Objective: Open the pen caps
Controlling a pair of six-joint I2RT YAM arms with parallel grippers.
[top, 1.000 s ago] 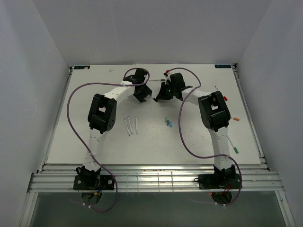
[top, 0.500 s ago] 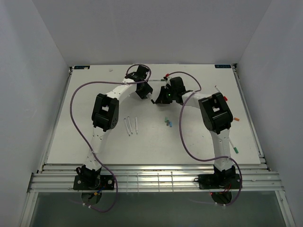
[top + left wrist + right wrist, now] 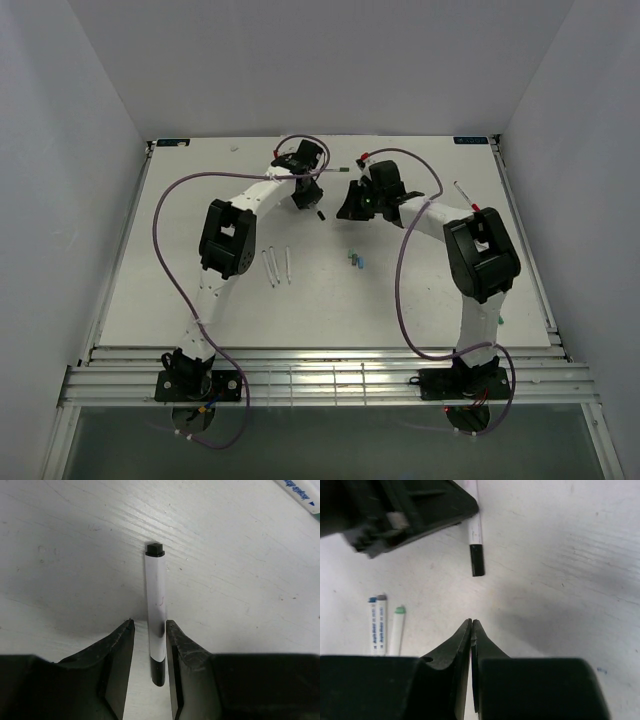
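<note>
Left pincer (image 3: 150, 625): narrow, straddling pen (image 3: 156, 605) on surface (image 3: 240, 580), not clamped (gap one side). Right pincer (image 3: 471, 622): closed, empty; black cap (image 3: 477, 560), still on the pen, at its 12 o'clock.

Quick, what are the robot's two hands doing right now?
Left gripper: open, a white pen between its jaws, not squeezed.
Right gripper: shut, holding nothing.

The two grippers have been drawn apart: the right gripper (image 3: 471, 622) has been pulled back with its elbow swung outward, and the left gripper (image 3: 150, 624) has hardly moved. Between the two pairs of jaws a black pen cap (image 3: 321, 213) has been uncovered.
</note>
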